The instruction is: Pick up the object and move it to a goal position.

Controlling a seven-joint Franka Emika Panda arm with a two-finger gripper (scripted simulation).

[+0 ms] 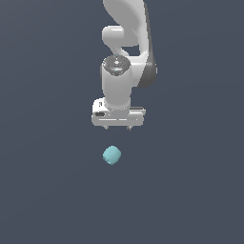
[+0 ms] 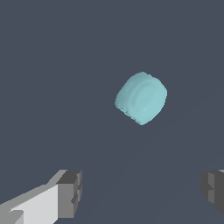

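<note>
Presently the step is the approach: the white gripper (image 1: pixel 117 127) should be brought directly over the light-teal block (image 1: pixel 112 155), centred so both fingers (image 2: pixel 70 192) straddle it, then lowered. The block lies apart from the gripper, just below centre of the exterior view. Its jaws stand wide, broader than the block, holding and touching nothing
</note>
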